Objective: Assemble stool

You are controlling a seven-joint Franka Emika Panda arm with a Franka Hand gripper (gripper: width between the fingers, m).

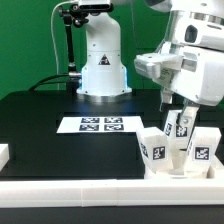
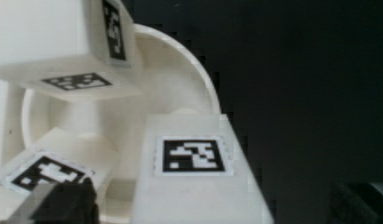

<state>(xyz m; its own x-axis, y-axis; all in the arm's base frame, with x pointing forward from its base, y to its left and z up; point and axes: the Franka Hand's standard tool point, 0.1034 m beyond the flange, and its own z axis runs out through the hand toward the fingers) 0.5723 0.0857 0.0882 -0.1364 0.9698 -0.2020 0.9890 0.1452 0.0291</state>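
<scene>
The stool's white parts sit at the exterior view's right front. Three blocky tagged legs [image 1: 155, 150] [image 1: 201, 155] [image 1: 183, 124] stand close together on the round seat [image 1: 168, 170]. My gripper [image 1: 173, 101] hangs just above them, open. In the wrist view the seat's curved rim [image 2: 191, 70] shows with the legs on it. One leg [image 2: 191, 155] lies between my dark fingers [image 2: 60, 206], with a gap on its far side. Another leg [image 2: 72, 55] and a third tag [image 2: 46, 175] show beside it.
The marker board [image 1: 100, 124] lies flat mid-table in front of the robot base [image 1: 103, 65]. A long white rail [image 1: 90, 190] runs along the front edge, just below the stool parts. A small white block [image 1: 4, 155] sits at the exterior view's left.
</scene>
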